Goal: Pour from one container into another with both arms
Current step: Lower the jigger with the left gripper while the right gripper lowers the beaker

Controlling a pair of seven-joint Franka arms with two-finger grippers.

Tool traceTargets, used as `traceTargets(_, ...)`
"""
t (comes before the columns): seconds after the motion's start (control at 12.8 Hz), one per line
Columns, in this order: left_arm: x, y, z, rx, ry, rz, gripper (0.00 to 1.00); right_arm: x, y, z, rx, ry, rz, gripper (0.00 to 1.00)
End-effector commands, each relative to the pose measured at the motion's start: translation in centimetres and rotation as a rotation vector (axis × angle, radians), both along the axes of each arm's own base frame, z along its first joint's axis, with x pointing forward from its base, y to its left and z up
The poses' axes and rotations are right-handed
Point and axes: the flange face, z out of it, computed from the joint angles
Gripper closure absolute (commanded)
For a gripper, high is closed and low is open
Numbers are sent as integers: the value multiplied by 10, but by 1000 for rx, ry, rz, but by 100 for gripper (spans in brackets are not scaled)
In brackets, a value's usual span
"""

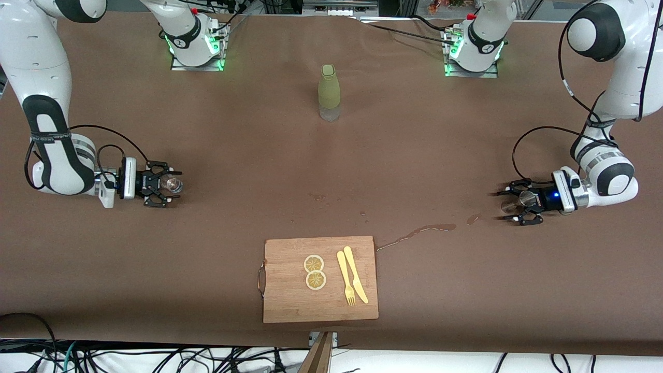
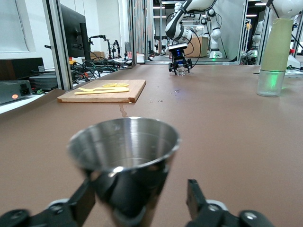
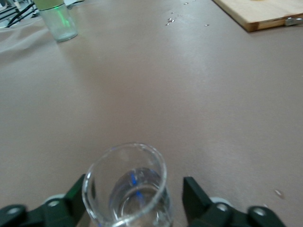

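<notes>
The cutting board (image 1: 320,280) sits nearest; farther back, well apart at opposite table ends, the left gripper (image 1: 510,206) brackets a steel cup (image 2: 124,156), fingers spread, and the right gripper (image 1: 167,184) likewise brackets a glass (image 3: 125,187); farthest, a bottle (image 1: 329,92).

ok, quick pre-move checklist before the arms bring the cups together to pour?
1. Left gripper around small steel measuring cup: fingers apart, not ok.
2. Right gripper around small clear glass: gap at one finger, not ok.
3. Glass upright: ok.
4. Steel cup contents: cannot tell.
5. Spilled liquid streak beside the wooden cutting board: not ok.
6. Green bottle away from both grippers: ok.
</notes>
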Motion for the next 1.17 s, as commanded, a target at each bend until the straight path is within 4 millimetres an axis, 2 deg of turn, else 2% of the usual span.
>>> traceTargets(0.0,1,7,12,27,-26,-25,0,4,-10,-6,-37,-11,-5,0)
traceTargets(0.31,4,26,36,58,-2,-11,0,1,-22,-4,-57,-5,-7,0)
traceTargets(0.55,4,35,52,82,30,-13,0,-6,-47,0,-98,9,-5,0)
traceTargets(0.78,2,39,53,88,41,-16,0,-11,-70,8,-131,18,-10,0)
traceTargets(0.94,1,43,59,92,37,-17,0,-6,-80,27,-181,26,-2,0)
traceTargets(1.1,-2,52,75,120,69,-30,0,1,-83,66,-275,78,-11,0)
